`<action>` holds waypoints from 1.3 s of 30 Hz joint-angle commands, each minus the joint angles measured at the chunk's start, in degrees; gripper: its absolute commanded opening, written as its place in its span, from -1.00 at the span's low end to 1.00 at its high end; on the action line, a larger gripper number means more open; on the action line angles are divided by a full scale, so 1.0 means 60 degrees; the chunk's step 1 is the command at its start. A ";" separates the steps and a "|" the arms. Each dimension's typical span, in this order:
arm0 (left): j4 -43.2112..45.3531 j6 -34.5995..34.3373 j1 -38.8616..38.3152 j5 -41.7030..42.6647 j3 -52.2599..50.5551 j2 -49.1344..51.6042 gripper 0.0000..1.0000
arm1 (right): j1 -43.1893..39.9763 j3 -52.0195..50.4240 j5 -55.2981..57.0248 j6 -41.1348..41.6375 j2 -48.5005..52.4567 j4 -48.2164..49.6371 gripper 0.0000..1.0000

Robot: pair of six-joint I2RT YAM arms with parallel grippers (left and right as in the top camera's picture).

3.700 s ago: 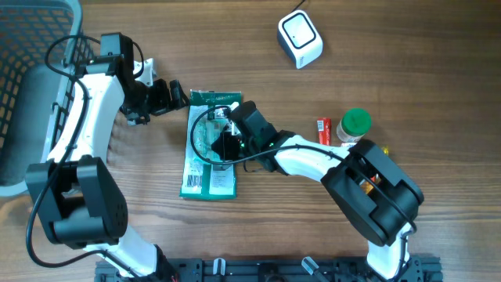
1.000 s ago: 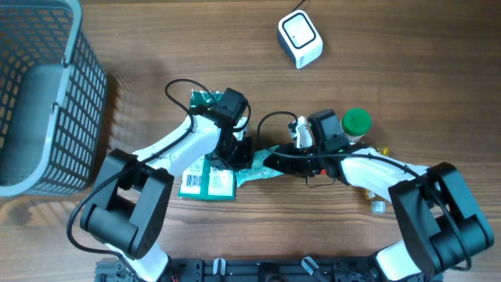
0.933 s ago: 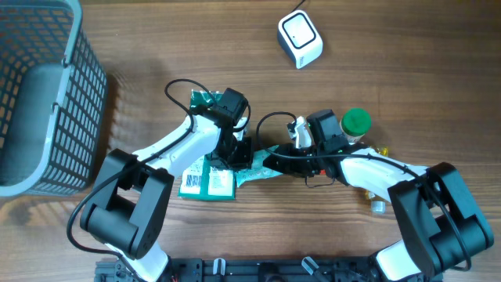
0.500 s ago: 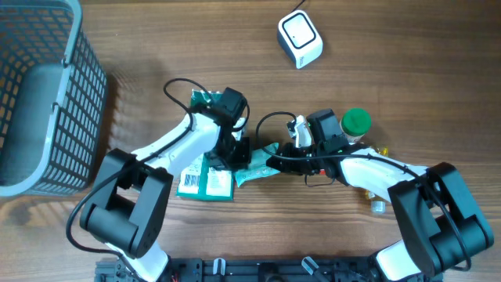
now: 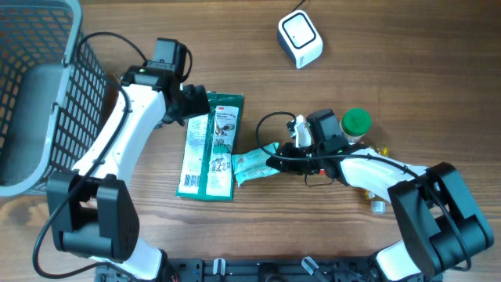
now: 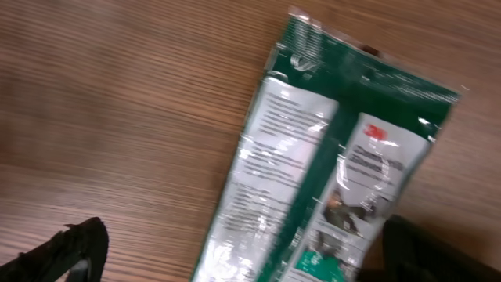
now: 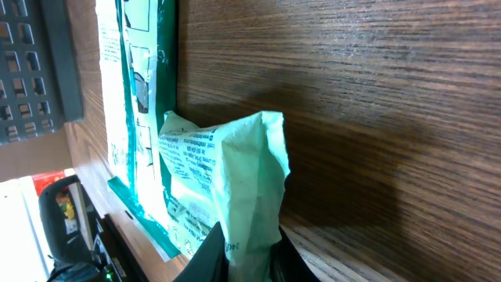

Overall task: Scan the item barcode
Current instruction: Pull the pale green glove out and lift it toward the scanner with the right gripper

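Crinkly pale-green plastic packet (image 5: 249, 166) is pinched by the right gripper (image 5: 272, 163). The left gripper (image 5: 205, 104), now spread wide, has quit the flat glossy green-and-white pack (image 5: 205, 157).

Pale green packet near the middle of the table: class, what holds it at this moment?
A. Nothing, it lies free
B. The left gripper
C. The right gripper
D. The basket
C: the right gripper is shut on one end of the pale green packet, which the right wrist view shows pinched between its fingers. The left gripper stands open near the top end of the large green-and-white package.
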 commanded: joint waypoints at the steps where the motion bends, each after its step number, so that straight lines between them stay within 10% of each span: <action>1: 0.0029 0.0051 0.0131 -0.0433 0.0098 -0.0033 1.00 | 0.0066 0.0408 0.0117 -0.0204 -0.0022 0.0029 -0.92; 13: 0.0029 0.0051 0.0131 -0.0433 0.0098 -0.0033 1.00 | 0.0055 0.7417 0.4747 -0.4513 -0.1395 -0.7668 -0.91; 30: 0.0029 0.0051 0.0131 -0.0433 0.0098 -0.0033 1.00 | 0.0055 0.7486 1.1945 -1.2590 0.1042 -0.1315 -0.91; 39: 0.0029 0.0051 0.0131 -0.0430 0.0098 -0.0033 1.00 | 0.0018 0.7486 1.2280 -1.3588 0.2776 0.1067 -0.91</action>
